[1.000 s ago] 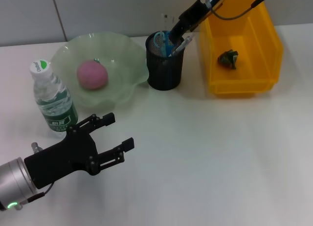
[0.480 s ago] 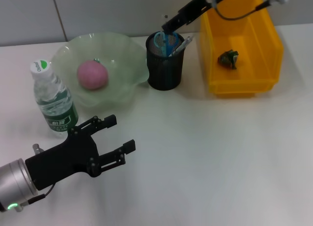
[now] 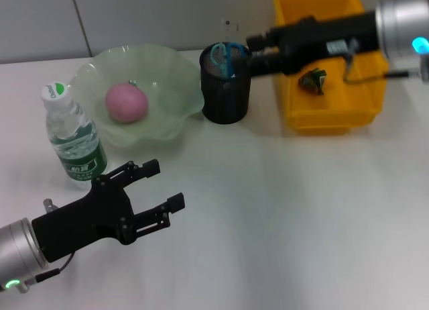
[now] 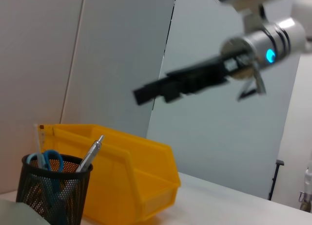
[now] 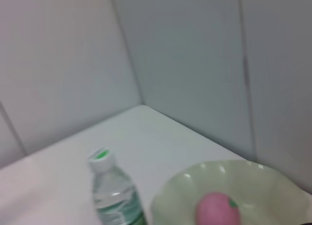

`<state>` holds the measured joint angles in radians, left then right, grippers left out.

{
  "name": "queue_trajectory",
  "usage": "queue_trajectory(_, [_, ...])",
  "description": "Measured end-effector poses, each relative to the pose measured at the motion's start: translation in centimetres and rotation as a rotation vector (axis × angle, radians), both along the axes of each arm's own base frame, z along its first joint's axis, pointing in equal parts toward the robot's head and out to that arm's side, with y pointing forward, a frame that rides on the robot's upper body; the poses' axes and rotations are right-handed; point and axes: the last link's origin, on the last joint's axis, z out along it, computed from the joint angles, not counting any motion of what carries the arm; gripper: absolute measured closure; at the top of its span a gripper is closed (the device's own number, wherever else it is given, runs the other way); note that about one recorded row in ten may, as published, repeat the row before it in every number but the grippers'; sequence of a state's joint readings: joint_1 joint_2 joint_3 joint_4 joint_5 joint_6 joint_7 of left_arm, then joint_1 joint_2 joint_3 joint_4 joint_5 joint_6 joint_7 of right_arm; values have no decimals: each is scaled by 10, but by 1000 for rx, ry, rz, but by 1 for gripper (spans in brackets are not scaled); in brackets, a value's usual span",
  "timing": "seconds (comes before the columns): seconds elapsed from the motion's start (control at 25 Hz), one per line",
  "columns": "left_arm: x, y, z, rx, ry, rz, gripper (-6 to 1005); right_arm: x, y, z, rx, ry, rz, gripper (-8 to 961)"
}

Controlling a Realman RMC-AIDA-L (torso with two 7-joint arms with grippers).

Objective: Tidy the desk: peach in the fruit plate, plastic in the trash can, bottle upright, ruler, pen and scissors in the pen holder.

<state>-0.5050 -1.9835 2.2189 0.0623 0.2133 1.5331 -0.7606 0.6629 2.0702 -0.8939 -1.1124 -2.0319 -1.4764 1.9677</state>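
Overhead, right gripper (image 3: 252,52) stretched level beside pen holder (image 3: 226,85), fingers open; left gripper (image 3: 158,187) low, fingers spread.

Table, left to right along the back:
bottle (image 3: 72,136) upright, fruit plate (image 3: 167,88) holding the peach (image 3: 127,102), pen holder (image 3: 226,88) with scissors (image 3: 224,55) in it, trash can (image 3: 365,95) holding plastic (image 3: 313,80).
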Motion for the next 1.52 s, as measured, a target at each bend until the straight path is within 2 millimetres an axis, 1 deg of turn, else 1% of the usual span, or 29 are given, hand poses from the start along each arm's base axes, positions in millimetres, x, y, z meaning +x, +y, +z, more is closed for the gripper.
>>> queue_trajectory(0.12, [-1,0,0,-9,-3,14,192,25,-18,-2,-13,40,7,319])
queue_trajectory(0.16, [-2,0,1,-12,-7,24,192,41,-31,-6,-32,74,19,320])
queue_trajectory(0.2, [-2,0,1,-12,-7,24,192,41,-31,-6,-32,74,19,320])
queue_trajectory(0.36, [-3,0,2,-6,-9,30,191,70,-57,-15,-41,142,32,322])
queue_trajectory(0.52, [-3,1,2,9,-5,33,191,98,-80,-30,-23,170,40,323])
queue_trajectory(0.56, [-3,2,2,11,-5,35,191,110,-86,-36,-4,188,27,324])
queue_trajectory(0.6, [-3,2,2,12,-5,35,191,110,-86,-36,-4,188,27,324])
queue_trajectory(0.72, [-3,4,1,13,3,36,192,123,-93,-42,20,207,15,325])
queue_trajectory(0.76, [-3,4,1,11,8,34,192,130,-97,-45,47,208,24,326])
queue_trajectory(0.84, [-2,5,0,10,15,27,192,133,-99,-47,62,206,30,326])
queue_trajectory(0.96, [-2,5,-1,24,27,4,191,145,-109,-57,114,202,43,328])
queue_trajectory(1.0, [-1,4,-2,28,30,-1,191,145,-109,-57,114,202,43,328])
queue_trajectory(1.08, [-2,3,-2,33,32,-3,191,152,-116,-59,149,202,44,329])
queue_trajectory(1.36, [-5,1,-2,22,42,1,192,158,-130,-65,162,227,32,331])
queue_trajectory(1.52, [-6,0,-3,13,48,-2,192,160,-133,-66,159,234,26,330])
